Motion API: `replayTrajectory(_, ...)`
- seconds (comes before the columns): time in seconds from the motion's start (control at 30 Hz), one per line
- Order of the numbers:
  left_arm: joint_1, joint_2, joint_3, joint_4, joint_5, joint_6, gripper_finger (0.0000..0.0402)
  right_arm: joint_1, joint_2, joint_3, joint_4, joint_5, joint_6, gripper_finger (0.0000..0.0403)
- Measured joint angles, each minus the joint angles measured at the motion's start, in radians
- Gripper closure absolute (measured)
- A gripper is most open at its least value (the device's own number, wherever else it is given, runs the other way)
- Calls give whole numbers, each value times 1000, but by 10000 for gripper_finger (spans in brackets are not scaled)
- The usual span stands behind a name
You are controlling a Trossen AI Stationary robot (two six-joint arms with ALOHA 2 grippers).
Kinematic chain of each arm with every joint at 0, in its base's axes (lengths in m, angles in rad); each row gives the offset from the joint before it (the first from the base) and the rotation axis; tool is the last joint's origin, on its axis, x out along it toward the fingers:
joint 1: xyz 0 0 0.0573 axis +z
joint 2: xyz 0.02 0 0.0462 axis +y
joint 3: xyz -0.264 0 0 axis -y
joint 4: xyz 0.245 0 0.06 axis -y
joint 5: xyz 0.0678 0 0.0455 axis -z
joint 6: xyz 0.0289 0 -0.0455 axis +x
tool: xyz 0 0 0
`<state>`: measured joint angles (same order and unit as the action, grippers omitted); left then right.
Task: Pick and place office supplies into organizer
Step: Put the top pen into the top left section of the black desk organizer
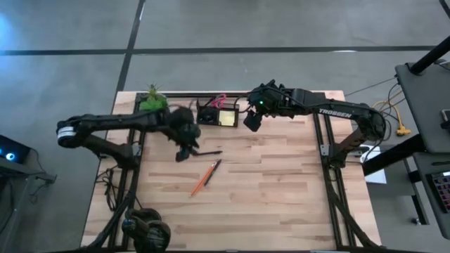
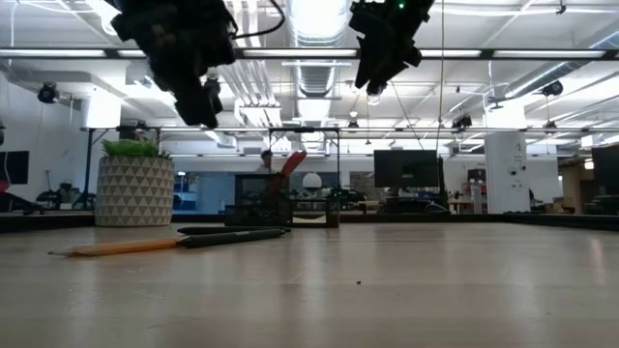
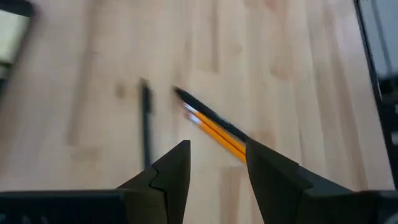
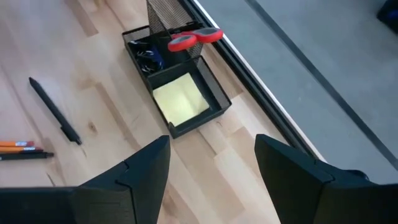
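On the pale wooden plank worktop (image 1: pixel 281 190), the small black mesh desk organizer (image 4: pixel 177 93) sits near the far edge, just beside the potted green plant in its white patterned pot (image 2: pixel 134 188). Its open front tray holds the yellow square sticky-note pad (image 4: pixel 180 101), a back compartment holds the red-handled scissors (image 4: pixel 194 37) with the handles sticking up and tilted, and another compartment beside it has something small and dark that cannot be made out. A black pen (image 4: pixel 55 111) lies alone on the wood between the organizer and the middle of the worktop. Nearer the middle, two orange pencils (image 1: pixel 199 185) and a second black pen (image 1: pixel 213 167) lie close alongside each other, slanted. The left hand (image 3: pixel 216 163) hangs above the worktop near the lone pen, its fingers parted with nothing between them; through that gap its wrist view shows the pencils and pen on the wood below. The right hand (image 4: pixel 211 163) hovers raised just beside the organizer on the side away from the plant, its fingers spread wide and holding nothing.
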<state>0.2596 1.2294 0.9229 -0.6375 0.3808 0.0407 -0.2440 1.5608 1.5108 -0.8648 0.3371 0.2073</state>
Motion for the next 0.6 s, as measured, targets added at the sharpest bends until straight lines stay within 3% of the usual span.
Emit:
replayTrajectory(0.17, -151, 19, -20, 2, -87, 25, 263, 1, 0, 0, -34, -5, -1, 172)
replayTrajectory(0.3, -231, 68, -71, 52, -233, 16, 263, 2, 0, -3, -75, -5, 0, 172)
replayTrajectory(0.6, -174, 252, -113, 269, -332, -49, 263, 5, 1, -59, -74, -5, 2, 172)
